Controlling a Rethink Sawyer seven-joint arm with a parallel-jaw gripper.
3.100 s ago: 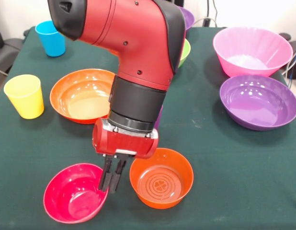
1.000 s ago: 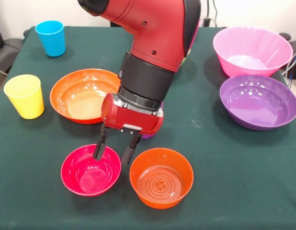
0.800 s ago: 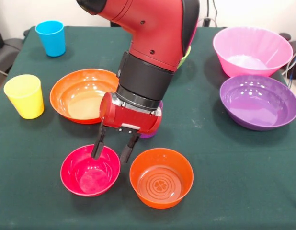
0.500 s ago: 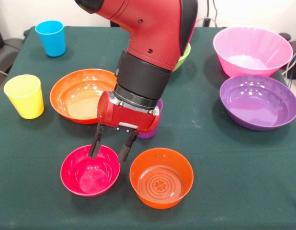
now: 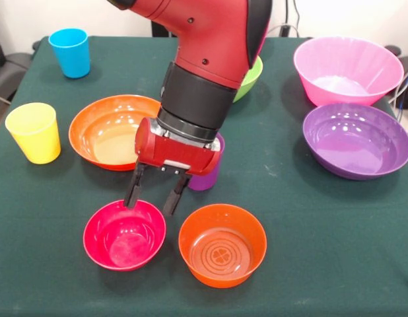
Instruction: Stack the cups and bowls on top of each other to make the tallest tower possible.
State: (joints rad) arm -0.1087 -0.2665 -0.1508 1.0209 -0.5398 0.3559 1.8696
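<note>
In the front view, the gripper (image 5: 152, 195) is hanging with its two dark fingers spread apart and holding nothing, just above the far rim of the small red bowl (image 5: 125, 235), which is sitting upright on the table (image 5: 309, 231) directly below it. One finger is over the bowl's inside and the other outside its rim, which reads as the gripper rising away after letting go of the bowl, and no contact is showing. Just beside the gripper, on the picture's right and slightly lower, the small orange bowl (image 5: 222, 245) is also resting mouth-up, close to the red one but not touching it, a likely partner for nesting. Right behind the gripper's red body, a purple cup (image 5: 207, 177) is peeking out, mostly hidden by the wrist. Beyond the gripper on the picture's left, the wide orange bowl (image 5: 108, 132) is lying open, with the yellow cup (image 5: 34, 132) and blue cup (image 5: 70, 52) standing upright farther out. Behind the arm, a sliver of lime green bowl (image 5: 249, 79) is showing. Well off to the picture's right, the big pink bowl (image 5: 347, 70) and a purple bowl (image 5: 356, 140) are sitting next to each other. Everything is lying singly, so no tower is started yet. No other view is available for this moment.
</note>
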